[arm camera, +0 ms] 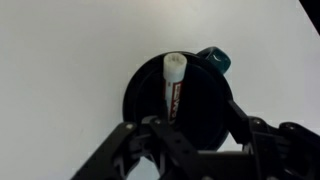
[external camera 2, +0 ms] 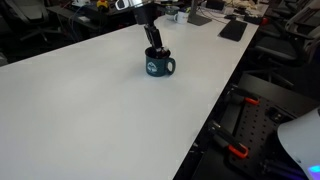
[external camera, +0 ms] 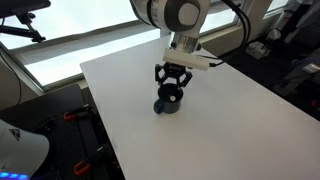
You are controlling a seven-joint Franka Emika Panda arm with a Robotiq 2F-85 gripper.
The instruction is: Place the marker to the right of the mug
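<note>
The dark blue-black mug (external camera: 167, 104) stands on the white table (external camera: 230, 120); it also shows in an exterior view (external camera 2: 158, 67) and from above in the wrist view (arm camera: 205, 95), handle at the upper right. A white marker (arm camera: 173, 85) with a white cap and red print leans inside the mug. My gripper (external camera: 172, 86) hangs straight over the mug, fingertips just above its rim (external camera 2: 154, 47). In the wrist view the gripper (arm camera: 182, 128) has its fingers part open on both sides of the marker, not touching it.
The table's edges (external camera 2: 215, 110) drop off to black equipment with orange clamps (external camera 2: 240, 150). A keyboard (external camera 2: 233, 30) and clutter lie at the table's far end. A window runs behind the table (external camera: 90, 40).
</note>
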